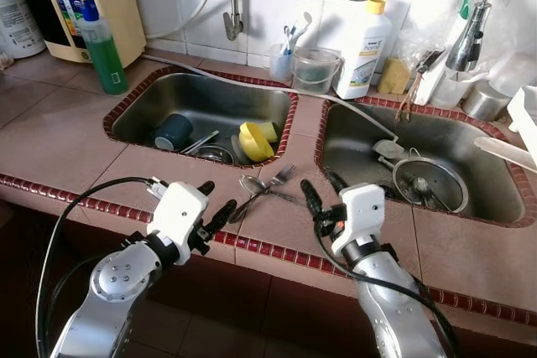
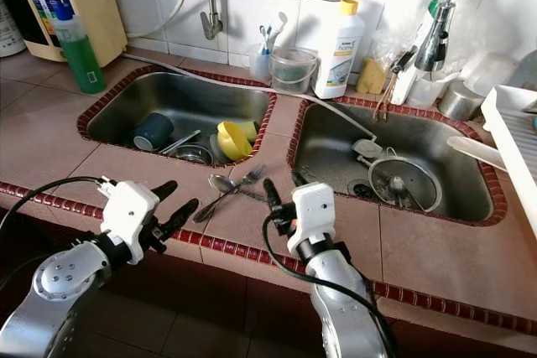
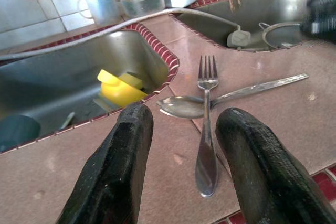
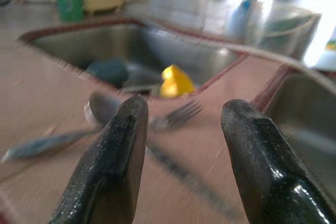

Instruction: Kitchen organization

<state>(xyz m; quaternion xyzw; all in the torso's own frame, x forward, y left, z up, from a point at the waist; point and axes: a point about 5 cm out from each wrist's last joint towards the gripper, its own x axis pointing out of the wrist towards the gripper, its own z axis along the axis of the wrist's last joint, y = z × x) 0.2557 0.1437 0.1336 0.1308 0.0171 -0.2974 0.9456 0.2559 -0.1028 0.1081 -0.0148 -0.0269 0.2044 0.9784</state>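
We're at the tiled table (image 1: pixel 75 153) with its red-brown edge trim, facing two steel sinks. Left sink (image 1: pixel 151 111) holds a dark blue cup (image 1: pixel 173 132), a yellow cup (image 1: pixel 254 141) on its side and some metal pieces. Right sink (image 1: pixel 470 136) has a round strainer (image 1: pixel 430 183) beside the drain. A thin hose (image 1: pixel 252 84) runs along the back rim of the left sink and drops into the right sink.

Along the back wall: green soap bottle (image 1: pixel 102 46), white bottle with yellow cap (image 1: pixel 364 48), clear tub (image 1: pixel 315 70), yellow sponge (image 1: pixel 393 76).

On the strip of table between the sinks lie a fork (image 3: pixel 206 127) and a spoon (image 3: pixel 231 96), crossed, fork on top, tines pointing toward the wall.

Our left tool (image 1: pixel 216 204) hovers at the table's front edge, fingers (image 3: pixel 113 169) apart, aimed straight at the fork handle, not touching. Our right tool (image 1: pixel 322 191) sits just right of the cutlery, fingers (image 4: pixel 105 171) also apart, empty. Right wrist view is blurred, cutlery only roughly visible.
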